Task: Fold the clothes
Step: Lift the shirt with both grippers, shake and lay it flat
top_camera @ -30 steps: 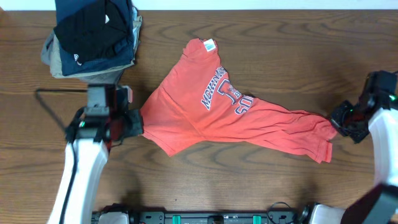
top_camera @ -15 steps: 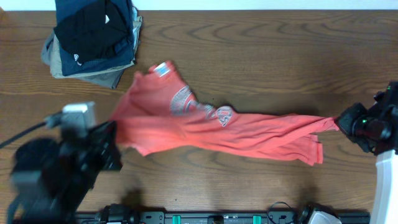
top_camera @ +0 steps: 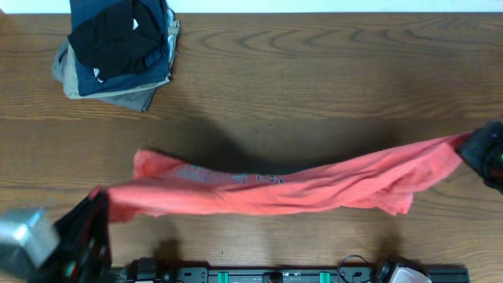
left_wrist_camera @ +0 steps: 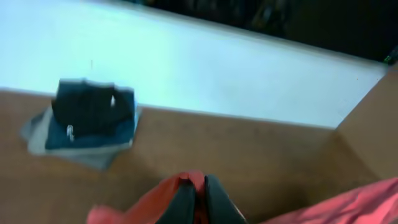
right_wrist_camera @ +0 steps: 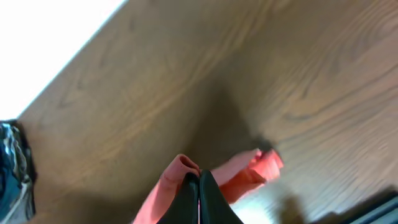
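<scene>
**Ana:** Salmon cotton, thin by the look of it. The T-shirt (top_camera: 275, 189) is strung out as one long band from the left claw (top_camera: 96, 206) to the right claw (top_camera: 474, 148), and it sags a little midway between them.

**Ben:** Is it lying on the desk (top_camera: 330, 86)?

**Ana:** I'd judge it lifted. Its shadow falls on the wood apart from the cloth.

**Ben:** And the claws?

**Ana:** Both are pinched together on the fabric. In the left wrist view the jaws meet with a fold of red bunched right at their tips. The right wrist view shows the same, with a loose corner dangling just past the tips.

**Ben:** How will it handle?

**Ana:** Soft, light and limp, I'd say. It has no stiffness, so it will drape and rope up wherever nothing supports it. It's neither fragile nor slippery, so a small pinch should hold. A narrow pinch gathers the cloth, though, and the lettering is already crumpled into the folds nearer the left claw.

**Ben:** Where would you take hold?

**Ana:** At seams or hem corners, so it hangs flat. I cannot tell which part each claw has now.

**Ben:** Anything nearby?

**Ana:** A stack of folded garments (top_camera: 118, 47) sits far beyond the left claw, well apart from the shirt.
</scene>
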